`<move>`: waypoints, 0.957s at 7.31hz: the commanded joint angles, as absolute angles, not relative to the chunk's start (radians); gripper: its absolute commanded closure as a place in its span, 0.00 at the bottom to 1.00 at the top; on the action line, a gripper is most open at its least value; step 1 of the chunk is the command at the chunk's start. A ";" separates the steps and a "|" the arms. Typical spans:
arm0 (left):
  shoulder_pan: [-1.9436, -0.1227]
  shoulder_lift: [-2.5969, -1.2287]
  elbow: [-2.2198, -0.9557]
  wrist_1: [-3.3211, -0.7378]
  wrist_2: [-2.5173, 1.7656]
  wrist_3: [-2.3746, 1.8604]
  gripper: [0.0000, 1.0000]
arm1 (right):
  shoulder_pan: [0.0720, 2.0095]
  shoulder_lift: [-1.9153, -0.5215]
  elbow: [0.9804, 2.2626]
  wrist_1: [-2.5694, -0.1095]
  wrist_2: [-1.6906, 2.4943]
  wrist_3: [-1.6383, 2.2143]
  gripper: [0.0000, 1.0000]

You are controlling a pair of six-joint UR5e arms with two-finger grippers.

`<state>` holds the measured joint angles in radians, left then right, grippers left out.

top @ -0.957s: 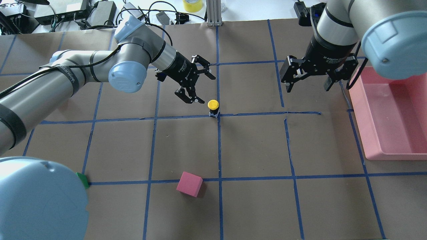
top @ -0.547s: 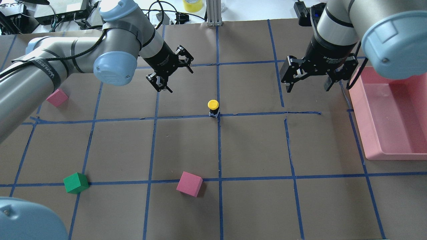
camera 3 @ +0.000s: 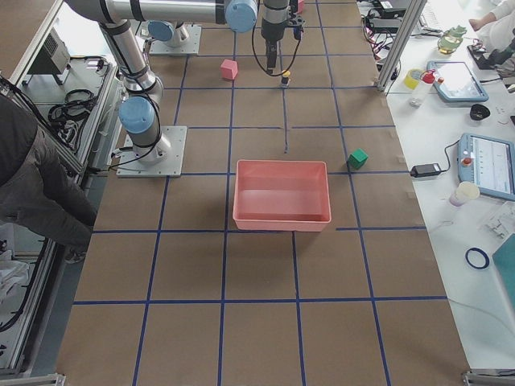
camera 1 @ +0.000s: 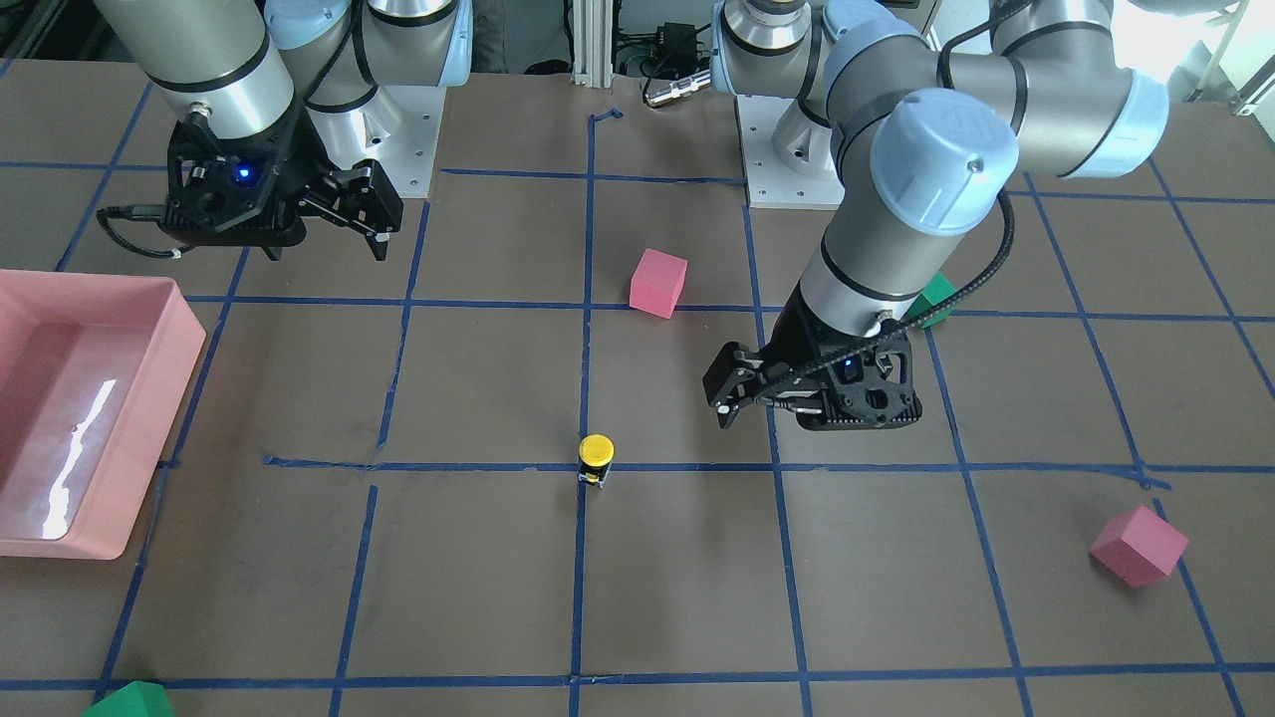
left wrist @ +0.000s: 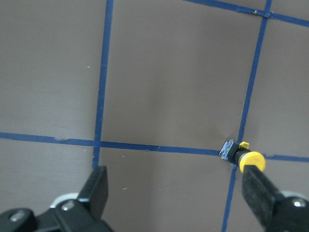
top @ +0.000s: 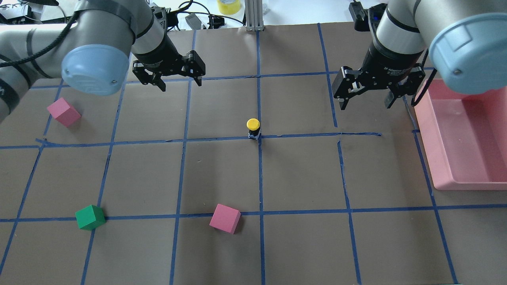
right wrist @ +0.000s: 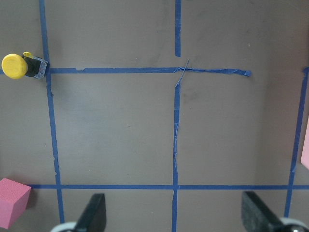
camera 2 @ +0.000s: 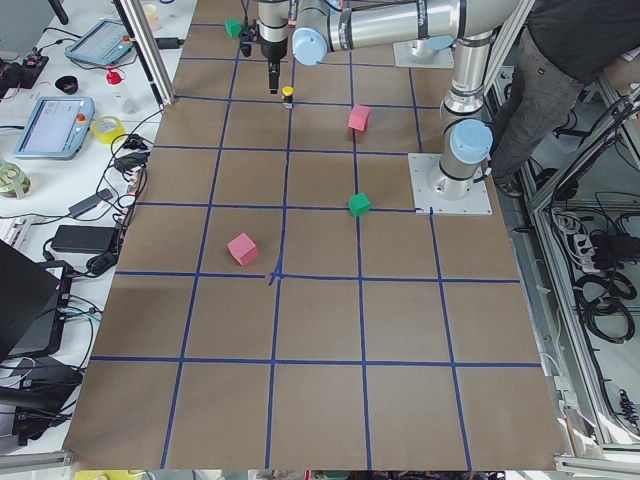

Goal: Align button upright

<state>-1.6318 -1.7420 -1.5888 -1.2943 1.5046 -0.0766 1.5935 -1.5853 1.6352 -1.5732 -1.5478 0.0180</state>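
Note:
The button [top: 253,128] stands upright on a blue tape crossing, yellow cap up, black base down; it also shows in the front view [camera 1: 596,458], the left wrist view [left wrist: 244,157] and the right wrist view [right wrist: 21,66]. My left gripper [top: 180,83] is open and empty, above the table, up and to the left of the button in the overhead view, well apart from it. It also shows in the front view [camera 1: 725,396]. My right gripper [top: 365,103] is open and empty, above the table to the button's right.
A pink tray [top: 435,158] lies at the right edge. A pink cube [top: 224,218] and a green cube [top: 90,217] lie nearer the robot. A second pink cube [top: 63,112] lies at the left. Another green cube [camera 1: 129,702] lies at the table's far side.
My left arm has swung away from the button, to the left and toward the far side, with its gripper open throughout. The button and the right arm have not moved.

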 commanded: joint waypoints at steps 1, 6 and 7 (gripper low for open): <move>-1.634 -1.677 -1.540 -1.416 1.569 -0.019 0.00 | 1.594 -1.586 1.635 -1.574 -1.548 0.017 0.00; -1.626 -1.565 -1.583 -1.618 1.577 -0.021 0.00 | 1.594 -1.588 1.634 -1.572 -1.548 0.015 0.00; -1.628 -1.565 -1.585 -1.618 1.581 -0.020 0.00 | 1.592 -1.588 1.634 -1.572 -1.548 0.015 0.00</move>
<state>-1.6281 -1.5722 -1.5826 -1.5847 1.5790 -0.0177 1.5927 -1.5871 1.6344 -1.5729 -1.5478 0.0155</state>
